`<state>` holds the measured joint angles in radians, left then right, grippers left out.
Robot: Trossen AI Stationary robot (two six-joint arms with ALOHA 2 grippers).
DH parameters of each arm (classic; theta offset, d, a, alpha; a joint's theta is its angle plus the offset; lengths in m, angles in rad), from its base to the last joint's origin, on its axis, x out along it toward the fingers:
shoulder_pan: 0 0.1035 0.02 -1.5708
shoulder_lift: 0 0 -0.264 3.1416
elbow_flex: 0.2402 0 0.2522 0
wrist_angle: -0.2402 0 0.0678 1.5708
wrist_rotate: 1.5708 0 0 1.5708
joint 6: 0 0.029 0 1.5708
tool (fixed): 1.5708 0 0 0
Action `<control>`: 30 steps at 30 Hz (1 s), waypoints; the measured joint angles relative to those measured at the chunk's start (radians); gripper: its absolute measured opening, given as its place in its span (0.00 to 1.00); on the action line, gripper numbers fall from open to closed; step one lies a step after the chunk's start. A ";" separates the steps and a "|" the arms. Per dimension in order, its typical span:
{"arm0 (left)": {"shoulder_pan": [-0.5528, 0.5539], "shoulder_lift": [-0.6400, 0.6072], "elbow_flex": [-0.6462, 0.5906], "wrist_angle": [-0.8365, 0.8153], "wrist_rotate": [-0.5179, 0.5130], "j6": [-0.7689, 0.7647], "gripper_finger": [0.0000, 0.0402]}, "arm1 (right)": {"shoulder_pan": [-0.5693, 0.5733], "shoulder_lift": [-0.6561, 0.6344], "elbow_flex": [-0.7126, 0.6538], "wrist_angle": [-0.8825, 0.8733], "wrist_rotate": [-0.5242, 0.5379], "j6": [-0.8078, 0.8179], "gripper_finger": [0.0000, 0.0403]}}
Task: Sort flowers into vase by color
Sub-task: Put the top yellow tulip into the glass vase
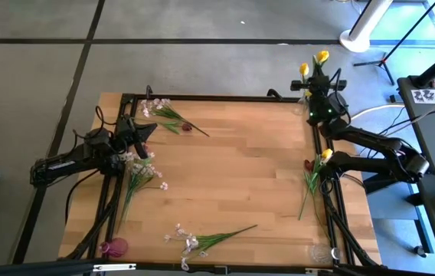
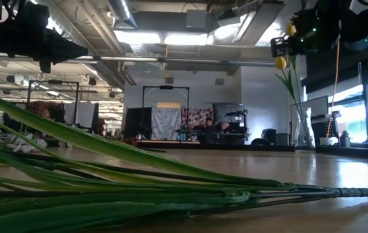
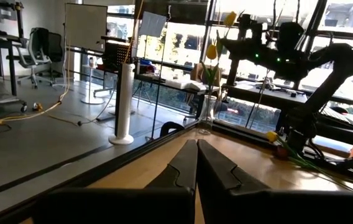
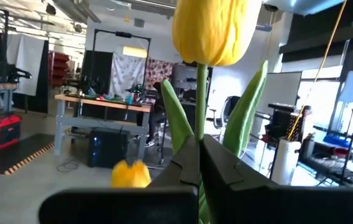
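Observation:
My right gripper (image 1: pixel 315 86) is at the table's far right corner, above a clear vase (image 2: pixel 302 133), and is shut on a yellow tulip (image 4: pixel 214 28). A second yellow tulip head (image 4: pixel 131 174) shows lower down beside it. My left gripper (image 1: pixel 150 129) hovers shut and empty over the far left of the table, its fingers (image 3: pixel 196 144) pointing at the vase (image 3: pixel 209 109). Flat on the table lie white-pink sprays (image 1: pixel 164 111), (image 1: pixel 141 172), (image 1: pixel 202 241), a dark red tulip (image 1: pixel 188 127), and a yellow tulip (image 1: pixel 313 180) near the right edge. My right gripper pinches the yellow tulip's green stem (image 4: pixel 200 127) between its two fingers, a short way below the head. The head stands upright above the fingertips, with leaves on either side. The stem's lower end is hidden behind the gripper.
A dark pink vase (image 1: pixel 114 247) stands at the near left corner and a clear glass (image 1: pixel 321 251) at the near right corner. A black frame (image 1: pixel 217 97) runs along the table's edges. The middle of the wooden table (image 1: pixel 240 169) is bare.

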<state>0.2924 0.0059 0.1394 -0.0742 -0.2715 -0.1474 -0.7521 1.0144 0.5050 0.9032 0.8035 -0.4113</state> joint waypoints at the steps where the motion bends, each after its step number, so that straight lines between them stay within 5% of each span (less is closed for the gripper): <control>1: 0.000 0.000 0.000 0.000 0.000 0.000 0.00 | 0.000 0.000 -0.016 0.023 -0.001 0.008 0.00; 7: 0.000 0.000 0.000 0.000 0.000 0.000 0.00 | 0.000 -0.001 -0.089 0.039 0.000 0.037 0.05; 20: 0.000 0.000 0.000 0.000 0.000 0.000 0.00 | 0.000 -0.025 -0.110 -0.010 -0.013 0.038 0.39; 30: 0.000 0.000 0.000 0.000 0.000 0.000 0.00 | 0.072 -0.102 -0.021 -0.124 0.053 -0.137 0.51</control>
<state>0.2924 0.0061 0.1394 -0.0742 -0.2718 -0.1474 -0.6800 0.9119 0.4839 0.7789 0.8561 -0.5488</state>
